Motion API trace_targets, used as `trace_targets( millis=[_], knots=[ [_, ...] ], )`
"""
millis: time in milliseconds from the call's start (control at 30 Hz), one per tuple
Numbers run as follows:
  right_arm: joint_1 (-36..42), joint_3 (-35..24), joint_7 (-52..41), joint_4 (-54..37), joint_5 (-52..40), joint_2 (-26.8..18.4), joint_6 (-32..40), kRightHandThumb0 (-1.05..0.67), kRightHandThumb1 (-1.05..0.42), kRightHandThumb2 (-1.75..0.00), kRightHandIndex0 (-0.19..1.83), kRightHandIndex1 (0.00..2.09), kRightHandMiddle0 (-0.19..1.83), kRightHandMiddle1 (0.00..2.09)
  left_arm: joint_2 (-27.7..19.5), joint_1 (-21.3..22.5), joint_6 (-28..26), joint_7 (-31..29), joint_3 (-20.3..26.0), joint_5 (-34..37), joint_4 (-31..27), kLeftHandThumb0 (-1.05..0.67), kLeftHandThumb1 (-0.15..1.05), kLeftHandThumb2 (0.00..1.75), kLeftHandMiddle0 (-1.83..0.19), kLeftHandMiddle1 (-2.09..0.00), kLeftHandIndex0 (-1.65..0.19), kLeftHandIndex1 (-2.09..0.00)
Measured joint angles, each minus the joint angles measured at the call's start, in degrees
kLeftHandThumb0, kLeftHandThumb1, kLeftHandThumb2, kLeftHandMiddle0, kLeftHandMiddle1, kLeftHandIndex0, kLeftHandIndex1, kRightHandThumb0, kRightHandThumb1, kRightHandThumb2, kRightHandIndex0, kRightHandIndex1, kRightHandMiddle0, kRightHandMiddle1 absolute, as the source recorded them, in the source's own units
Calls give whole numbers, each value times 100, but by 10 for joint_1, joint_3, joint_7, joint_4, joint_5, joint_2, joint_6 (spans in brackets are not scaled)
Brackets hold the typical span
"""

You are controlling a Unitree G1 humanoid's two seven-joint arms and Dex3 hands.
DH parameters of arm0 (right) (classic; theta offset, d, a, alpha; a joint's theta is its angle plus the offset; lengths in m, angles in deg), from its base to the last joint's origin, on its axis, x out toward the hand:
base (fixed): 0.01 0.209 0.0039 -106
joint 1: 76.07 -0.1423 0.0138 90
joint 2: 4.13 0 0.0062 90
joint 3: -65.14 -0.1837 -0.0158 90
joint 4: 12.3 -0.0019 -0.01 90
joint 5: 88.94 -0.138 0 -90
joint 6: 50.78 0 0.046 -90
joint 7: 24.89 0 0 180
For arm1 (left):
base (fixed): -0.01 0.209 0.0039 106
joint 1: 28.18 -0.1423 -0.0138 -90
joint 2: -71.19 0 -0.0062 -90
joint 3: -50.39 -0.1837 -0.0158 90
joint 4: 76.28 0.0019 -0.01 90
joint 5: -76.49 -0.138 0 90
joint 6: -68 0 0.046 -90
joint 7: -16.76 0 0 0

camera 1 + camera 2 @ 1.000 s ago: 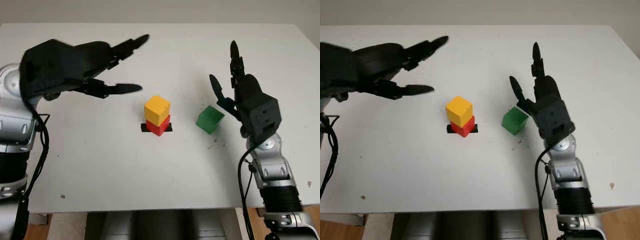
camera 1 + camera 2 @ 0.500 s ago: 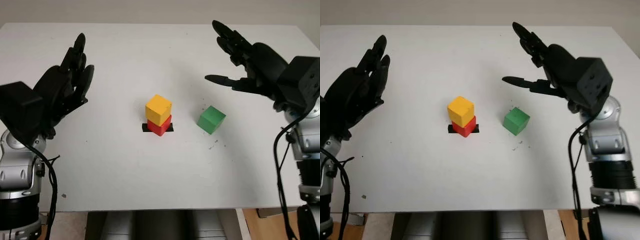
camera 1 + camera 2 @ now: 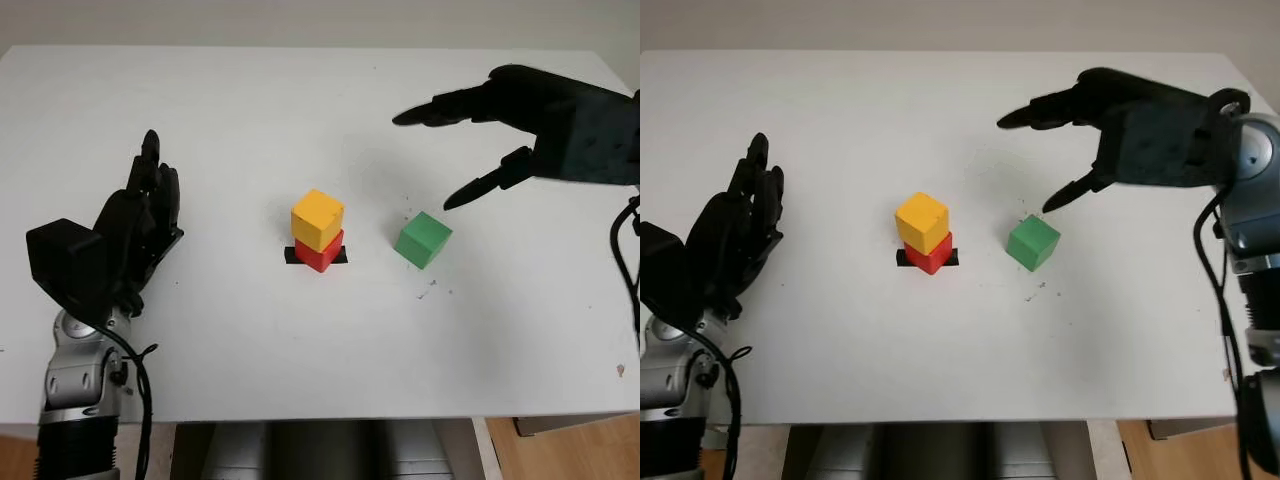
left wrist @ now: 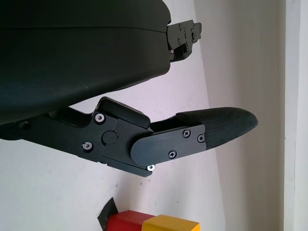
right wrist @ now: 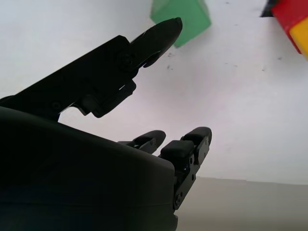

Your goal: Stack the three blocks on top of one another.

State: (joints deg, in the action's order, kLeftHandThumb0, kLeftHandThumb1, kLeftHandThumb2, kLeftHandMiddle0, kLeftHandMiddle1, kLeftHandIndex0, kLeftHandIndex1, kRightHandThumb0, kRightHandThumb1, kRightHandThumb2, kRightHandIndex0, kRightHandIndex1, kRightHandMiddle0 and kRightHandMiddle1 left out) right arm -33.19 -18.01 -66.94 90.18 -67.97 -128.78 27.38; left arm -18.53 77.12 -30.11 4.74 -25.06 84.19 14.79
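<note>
— Yellow block (image 3: 317, 219) sits on the red block (image 3: 318, 254) at the middle of the white tabletop (image 3: 300, 330), and the red one stands on a small strip of black tape (image 3: 290, 256). The yellow block is turned a little against the red one under it.

— And the green block (image 3: 422, 239)?

— Alone on the tabletop, just right of the pair, apart from them and touching neither. A few dark specks (image 3: 433, 288) lie on the near side of it.

— What is the right hand (image 3: 530, 125) doing?

— It hangs above the tabletop on the far right, beyond the green block, open and holding nothing. One finger points down toward the block with its tip short of it; the others reach left over bare tabletop. The wrist view shows that thumb-side finger in front of the green block, with its tip overlapping the block in that view.

— The left hand (image 3: 125, 235)?

— Over at the left side, well apart from the blocks, open, holding nothing, fingers pointing toward the far edge.
</note>
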Motion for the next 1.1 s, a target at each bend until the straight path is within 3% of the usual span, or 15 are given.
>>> trace_targets(
  millis=[233, 500, 1100],
  knots=[
    [13, 16, -4, -14, 24, -13, -86, -55, -68, -5, 56, 8, 60, 5, 0, 0, -1, 9, -8, -4, 0, -86, 105, 69, 19, 0, 19, 0],
    [65, 23, 22, -31, 56, -12, -123, -50, -69, -6, 54, 6, 58, 5, -1, -1, -3, 13, -15, -5, -4, -86, 105, 68, 19, 0, 19, 0],
    [102, 61, 201, 51, 164, 29, -173, -56, -78, -7, 52, 5, 58, 6, -11, -16, -11, 1, -19, -6, -15, -85, 105, 67, 19, 0, 19, 0]
  ],
)
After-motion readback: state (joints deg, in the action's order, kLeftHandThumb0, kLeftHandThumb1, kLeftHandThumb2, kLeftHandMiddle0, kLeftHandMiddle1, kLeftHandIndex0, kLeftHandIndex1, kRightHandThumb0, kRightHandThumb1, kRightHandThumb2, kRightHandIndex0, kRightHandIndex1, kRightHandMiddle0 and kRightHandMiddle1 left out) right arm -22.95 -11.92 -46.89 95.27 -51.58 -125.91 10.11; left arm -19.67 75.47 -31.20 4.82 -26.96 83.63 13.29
